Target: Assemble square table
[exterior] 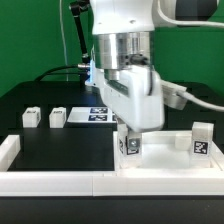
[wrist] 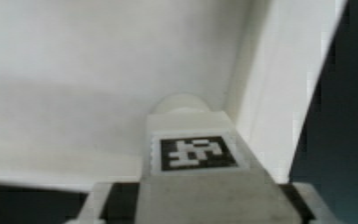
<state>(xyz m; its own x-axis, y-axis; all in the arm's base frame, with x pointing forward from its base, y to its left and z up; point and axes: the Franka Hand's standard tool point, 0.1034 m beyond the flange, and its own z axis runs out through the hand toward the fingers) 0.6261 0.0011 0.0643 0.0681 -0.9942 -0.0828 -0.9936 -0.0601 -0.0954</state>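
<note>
The white square panel (exterior: 165, 163) lies at the exterior view's lower right, raised rim up. My gripper (exterior: 130, 133) is shut on a white block leg (exterior: 130, 146) with its tag facing the camera, held upright over the panel's near left part. In the wrist view the leg (wrist: 195, 150) sits between my fingers (wrist: 115, 206), its rounded tip over the panel floor (wrist: 87, 100) close to the rim wall (wrist: 275, 90). Whether the leg touches the panel I cannot tell. Another leg (exterior: 201, 140) stands on the panel's right side. Two loose legs (exterior: 32, 117) (exterior: 58, 117) lie on the black table at left.
The marker board (exterior: 98, 114) lies flat behind my gripper. Low white border rails run along the front (exterior: 50, 182) and left (exterior: 8, 150) of the table. A green backdrop and cables stand behind the arm.
</note>
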